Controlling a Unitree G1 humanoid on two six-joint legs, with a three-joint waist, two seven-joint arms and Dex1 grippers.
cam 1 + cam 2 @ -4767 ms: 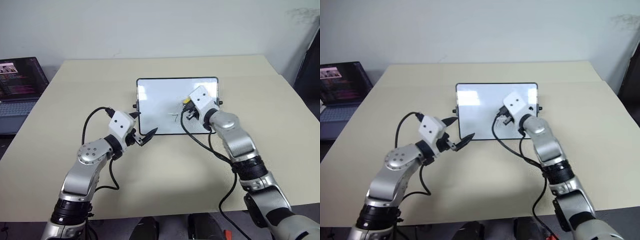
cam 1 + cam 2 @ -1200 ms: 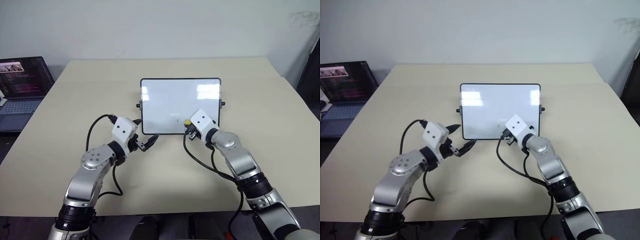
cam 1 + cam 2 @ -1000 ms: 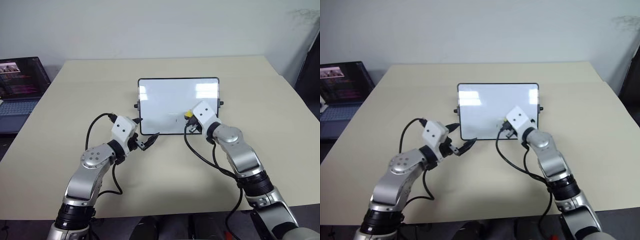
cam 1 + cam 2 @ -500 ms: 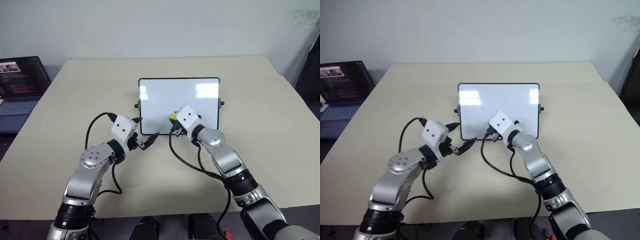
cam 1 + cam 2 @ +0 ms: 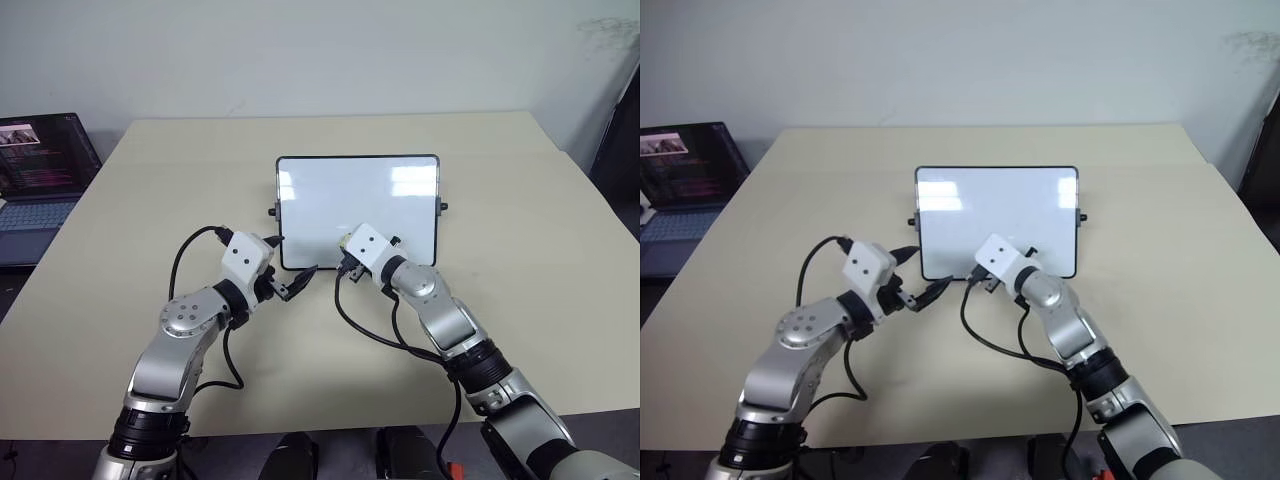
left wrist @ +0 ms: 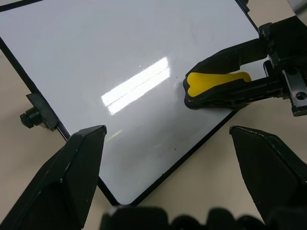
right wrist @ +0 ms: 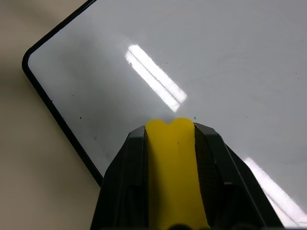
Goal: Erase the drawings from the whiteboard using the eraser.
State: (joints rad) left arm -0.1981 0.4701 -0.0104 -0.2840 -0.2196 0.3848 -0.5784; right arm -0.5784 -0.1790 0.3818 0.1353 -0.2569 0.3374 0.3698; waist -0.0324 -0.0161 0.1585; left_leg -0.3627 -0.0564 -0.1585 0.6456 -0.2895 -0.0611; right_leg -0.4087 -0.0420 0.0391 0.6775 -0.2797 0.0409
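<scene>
Right wrist view, yellow eraser [image 7: 173, 167], glossy whiteboard [image 7: 230, 62]

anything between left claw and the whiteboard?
Nothing. In the left eye view, the open left claw's tips are right at the whiteboard's near corner.

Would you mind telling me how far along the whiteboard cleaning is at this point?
Nearly done: the whiteboard looks blank, with no digits visible. The right gripper is shut on the yellow eraser, pressed near the board's near edge. The left gripper hangs open beside the near-left corner. At most, faint specks remain.
</scene>
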